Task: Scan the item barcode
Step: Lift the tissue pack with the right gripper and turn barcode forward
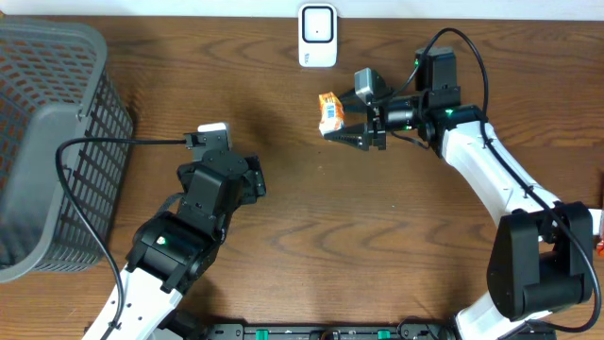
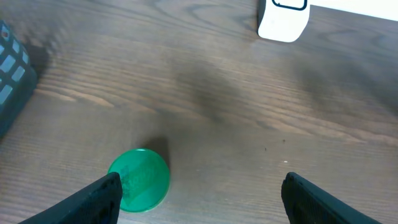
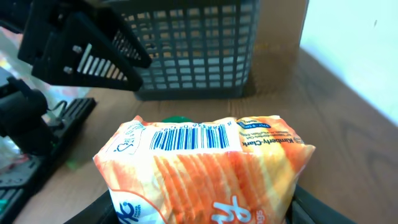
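Note:
The item is an orange and white tissue pack point(image 1: 328, 111), and my right gripper point(image 1: 336, 120) is shut on it, holding it above the table just below the white scanner point(image 1: 317, 35). In the right wrist view the pack point(image 3: 205, 168) fills the space between the jaws, its barcode point(image 3: 188, 137) on the top face. My left gripper point(image 1: 253, 178) hovers over the table's middle left. Its fingers point(image 2: 99, 196) stand wide open with nothing between them. The scanner point(image 2: 283, 18) shows at the top of the left wrist view.
A grey mesh basket point(image 1: 57, 142) stands at the left edge of the table. On the wood just ahead of the left finger lies a green round lid point(image 2: 139, 179). The left arm's cable point(image 1: 113, 144) runs towards the basket.

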{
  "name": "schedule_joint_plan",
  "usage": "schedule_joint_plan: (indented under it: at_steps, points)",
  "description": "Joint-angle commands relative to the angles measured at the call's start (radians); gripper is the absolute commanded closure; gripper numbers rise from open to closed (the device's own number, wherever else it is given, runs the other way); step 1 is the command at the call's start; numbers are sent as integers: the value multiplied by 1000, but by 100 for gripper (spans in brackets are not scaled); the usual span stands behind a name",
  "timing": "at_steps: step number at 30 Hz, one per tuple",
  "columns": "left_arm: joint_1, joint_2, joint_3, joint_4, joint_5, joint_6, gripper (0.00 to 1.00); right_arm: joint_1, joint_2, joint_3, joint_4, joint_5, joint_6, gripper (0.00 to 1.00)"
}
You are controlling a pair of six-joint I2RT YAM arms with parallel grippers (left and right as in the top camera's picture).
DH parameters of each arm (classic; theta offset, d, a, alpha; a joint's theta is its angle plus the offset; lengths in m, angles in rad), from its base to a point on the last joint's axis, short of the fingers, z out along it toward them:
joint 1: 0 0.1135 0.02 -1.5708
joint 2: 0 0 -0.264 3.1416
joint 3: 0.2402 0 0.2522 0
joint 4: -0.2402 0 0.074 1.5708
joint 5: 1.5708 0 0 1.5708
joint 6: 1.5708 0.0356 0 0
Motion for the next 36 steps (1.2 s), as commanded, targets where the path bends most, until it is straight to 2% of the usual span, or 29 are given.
schedule_joint_plan:
  at_steps: [1,7,17,19,21,24,26,34,36]
  points:
    - [5,0,-2,-2,-13,17,17,3,-14,12,37,-69,-31,43]
    - [5,0,-2,-2,-13,17,17,3,-14,12,119,-100,-30,43]
    - [5,0,-2,-2,-13,17,17,3,-14,12,138,-145,-6,45]
    - [5,0,-2,-2,-13,17,17,3,-14,12,138,-143,17,49]
    - [5,0,-2,-2,-13,17,17,3,-14,12,138,-143,79,56]
    - [5,0,-2,-2,-13,17,17,5,-14,12,138,-120,214,59]
    - [5,0,-2,-2,-13,17,17,13,-14,12,138,-76,331,59]
    - [5,0,-2,-2,-13,17,17,66,-13,12,139,51,614,52]
    - [5,0,-2,-2,-13,17,17,77,-13,12,159,111,736,50]
